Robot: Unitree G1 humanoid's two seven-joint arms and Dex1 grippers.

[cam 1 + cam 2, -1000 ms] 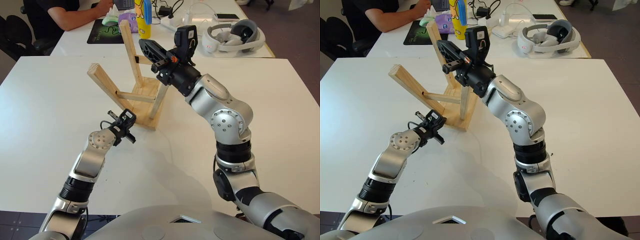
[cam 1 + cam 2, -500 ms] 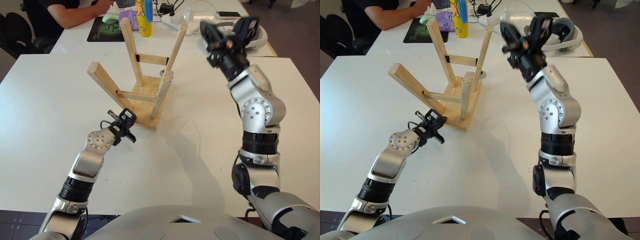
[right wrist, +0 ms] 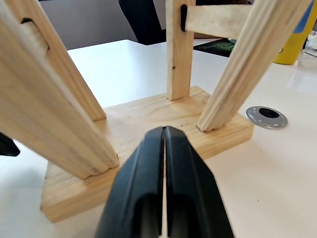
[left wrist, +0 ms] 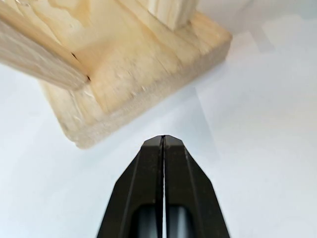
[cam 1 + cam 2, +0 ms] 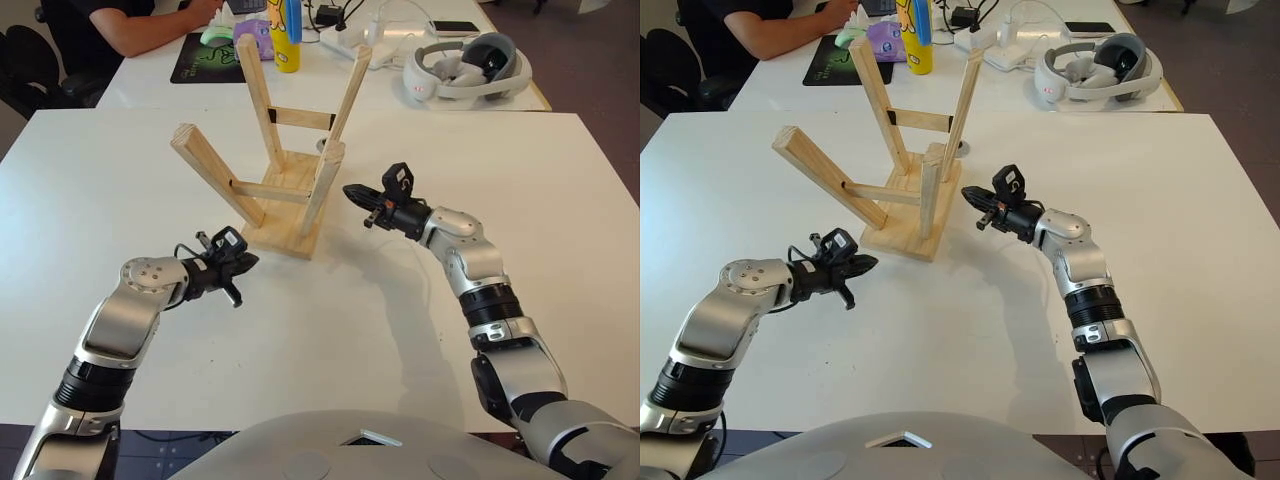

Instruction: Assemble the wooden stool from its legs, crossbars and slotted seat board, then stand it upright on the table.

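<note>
Left gripper [image 5: 248, 261], right gripper [image 5: 350, 190] low, extended forward (jaws pressed together).

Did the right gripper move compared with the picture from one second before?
Yes. The right gripper left the stool's upper crossbar and is now lower, to the right of the seat board.

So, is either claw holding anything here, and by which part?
Nothing is held. The left claw and the right claw are both shut and empty, close to the upturned stool.
</note>
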